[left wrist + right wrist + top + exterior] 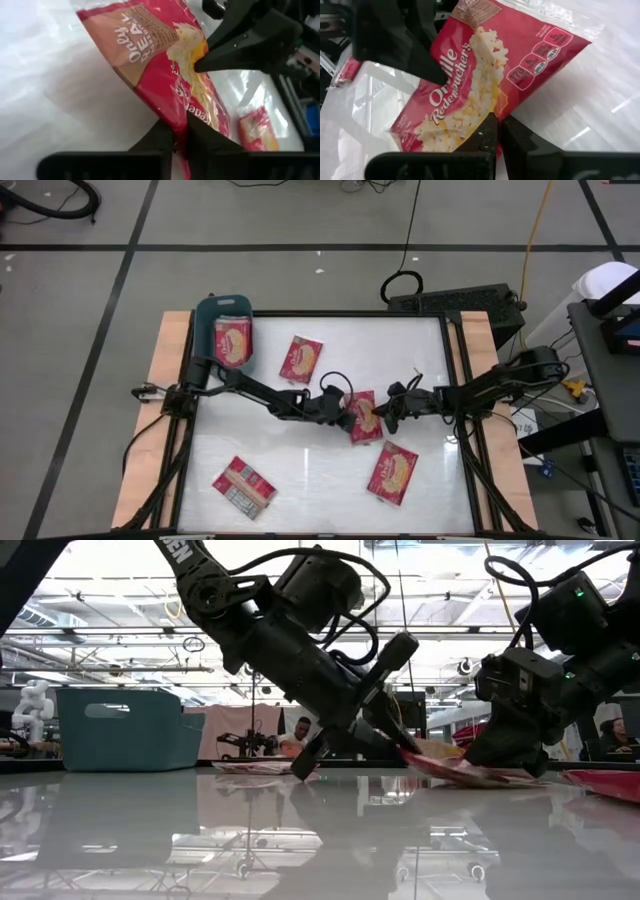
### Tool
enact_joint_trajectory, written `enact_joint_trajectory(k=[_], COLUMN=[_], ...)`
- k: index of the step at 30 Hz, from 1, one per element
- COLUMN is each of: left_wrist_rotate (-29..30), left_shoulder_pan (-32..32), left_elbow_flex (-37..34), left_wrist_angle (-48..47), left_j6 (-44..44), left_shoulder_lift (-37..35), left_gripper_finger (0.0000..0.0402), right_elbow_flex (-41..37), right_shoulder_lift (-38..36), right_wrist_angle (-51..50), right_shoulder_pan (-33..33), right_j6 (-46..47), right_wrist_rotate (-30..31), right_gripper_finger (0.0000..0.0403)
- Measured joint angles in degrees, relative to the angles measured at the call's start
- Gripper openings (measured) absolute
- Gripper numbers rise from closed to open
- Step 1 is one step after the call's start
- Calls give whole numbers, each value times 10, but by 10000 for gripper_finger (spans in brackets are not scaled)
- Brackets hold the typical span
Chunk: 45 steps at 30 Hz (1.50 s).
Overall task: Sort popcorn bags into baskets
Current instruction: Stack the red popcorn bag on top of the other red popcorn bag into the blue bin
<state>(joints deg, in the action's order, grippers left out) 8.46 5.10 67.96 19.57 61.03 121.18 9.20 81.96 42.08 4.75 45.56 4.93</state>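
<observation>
Sorting barely begun: one bag binned, one gripped at mid-counter.

The central popcorn bag is pinched at opposite edges by the left end effector and the right end effector, both closed on it. One bag lies in the single teal basket; three others lie loose on the counter, five in all.

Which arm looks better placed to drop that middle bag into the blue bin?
Left, probably. Both the left hand and right hand pinch the bag, but the bin sits by the left arm's base.
</observation>
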Motion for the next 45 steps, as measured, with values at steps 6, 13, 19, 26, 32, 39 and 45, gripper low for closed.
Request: enact_joint_trajectory(k=[6,13,19,26,32,39,45], left_wrist_rotate=[-14,-81,-117,-96,-52,9,34], left_shoulder_pan=[-15,-65,-94,-97,-112,-163,-224], left_elbow_flex=[-1,0,0,1,1,1,1], left_wrist_angle=[-16,-96,-212,-361,-468,-586,-662], left_j6=[-87,-185,-261,-338,-393,-414,-427], left_shoulder_lift=[-27,-105,-187,-296,-399,-506,-577], left_gripper_finger=[34,20,20,20,20,20,20], right_elbow_flex=[-2,-2,-5,-5,-7,-7,-7], right_shoulder_lift=[-30,-96,-136,-139,-138,-138,-138], right_wrist_angle=[4,11,8,8,5,-8,-11], right_shoulder_pan=[-2,-20,-26,-16,8,26,33], right_j6=[-45,-114,-138,-132,-118,-118,-124], right_wrist_rotate=[33,71,93,99,99,100,99], right_gripper_finger=[10,60,108,139,141,141,141])
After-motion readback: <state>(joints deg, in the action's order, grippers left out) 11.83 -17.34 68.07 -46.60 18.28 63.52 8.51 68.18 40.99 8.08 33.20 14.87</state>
